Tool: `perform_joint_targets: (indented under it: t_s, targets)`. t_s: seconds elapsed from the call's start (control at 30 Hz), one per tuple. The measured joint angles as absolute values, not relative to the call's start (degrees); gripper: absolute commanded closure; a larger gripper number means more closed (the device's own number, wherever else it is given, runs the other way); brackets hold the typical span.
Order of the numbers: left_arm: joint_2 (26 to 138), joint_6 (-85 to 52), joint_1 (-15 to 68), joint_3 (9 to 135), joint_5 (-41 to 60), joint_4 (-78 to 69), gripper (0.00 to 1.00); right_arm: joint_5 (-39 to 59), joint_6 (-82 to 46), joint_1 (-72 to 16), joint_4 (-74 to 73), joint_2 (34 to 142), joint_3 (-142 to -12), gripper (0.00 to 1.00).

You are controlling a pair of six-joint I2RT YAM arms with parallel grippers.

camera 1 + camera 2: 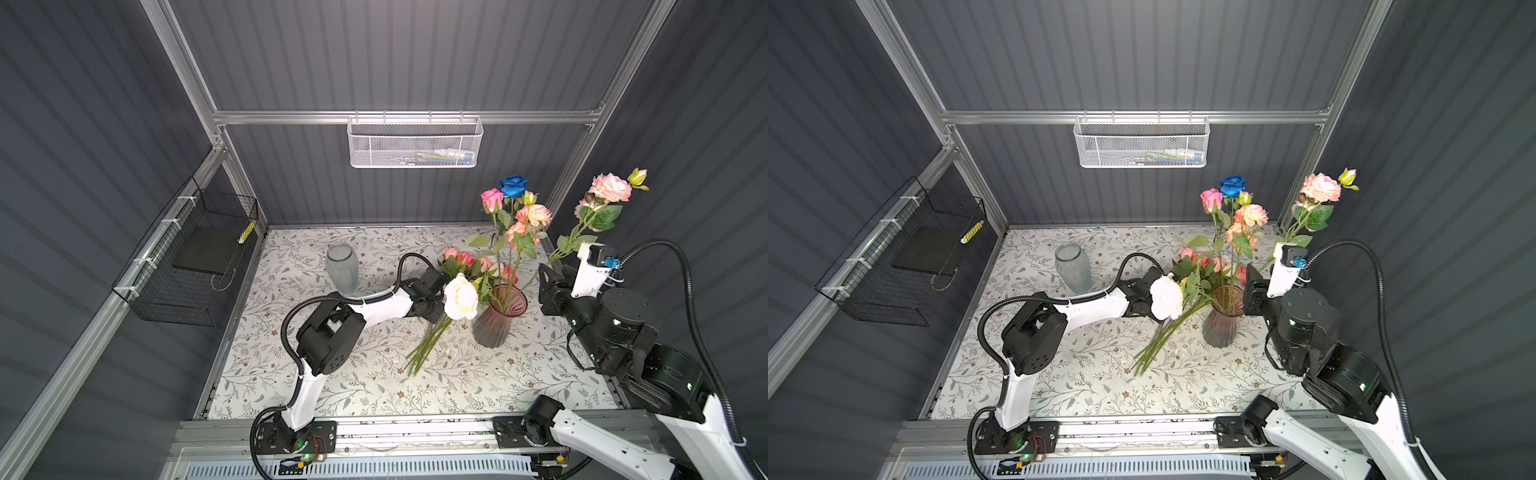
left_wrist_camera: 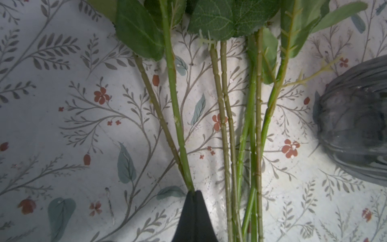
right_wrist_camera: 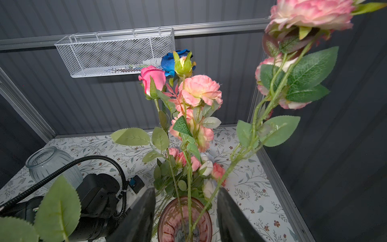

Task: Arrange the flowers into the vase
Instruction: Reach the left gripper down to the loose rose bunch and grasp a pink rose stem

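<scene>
A pink glass vase [image 1: 498, 320] stands right of centre and holds a pink rose [image 1: 492, 199], a blue rose [image 1: 513, 185] and peach blooms [image 1: 534, 216]. A large pink flower [image 1: 610, 188] leans out to the right, and its stem [image 3: 217, 184] runs down into the vase [image 3: 184, 220]. My right gripper [image 3: 186, 189] is open above the vase mouth, with the stems passing untouched between its fingers. More flowers lie bundled on the table, stems [image 1: 428, 347] fanned forward. My left gripper [image 2: 193, 191] is shut on one green stem [image 2: 178, 125] of that bundle. A white rose [image 1: 460, 297] hides its tips from above.
A clear glass vase [image 1: 341, 268] stands at the back left of the floral table [image 1: 332, 386]. A white mesh basket [image 1: 413, 143] hangs on the back wall and a black wire basket [image 1: 187, 266] on the left wall. The right wall runs close beside the right arm.
</scene>
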State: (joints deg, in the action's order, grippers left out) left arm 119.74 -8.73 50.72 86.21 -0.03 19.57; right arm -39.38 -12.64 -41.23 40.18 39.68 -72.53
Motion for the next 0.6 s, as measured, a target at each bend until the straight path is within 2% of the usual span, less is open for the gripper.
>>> perform_joint_targets:
  t_s: [0.37,0.4,0.43,0.53,0.6]
  targets:
    - [108.77,-10.52,50.72,84.75,-2.83,19.99,1.0,-38.94,-13.28,-41.23,40.34,39.4,-72.53,0.49]
    - [108.05,-10.5,50.72,84.75,-3.03,19.62,0.95,-38.92,-13.34,-41.23,40.34,39.4,-72.53,0.48]
    - [107.85,-10.48,50.7,84.79,-3.01,19.25,0.82,-38.87,-13.47,-41.23,40.36,39.4,-72.53,0.47]
    - [110.39,-9.63,50.72,86.67,-2.72,19.57,0.65,-38.81,-13.63,-41.23,40.32,39.4,-72.53,0.45]
    - [114.21,-8.69,50.72,88.97,-2.55,19.81,0.63,-38.81,-13.72,-41.23,40.32,39.4,-72.42,0.45]
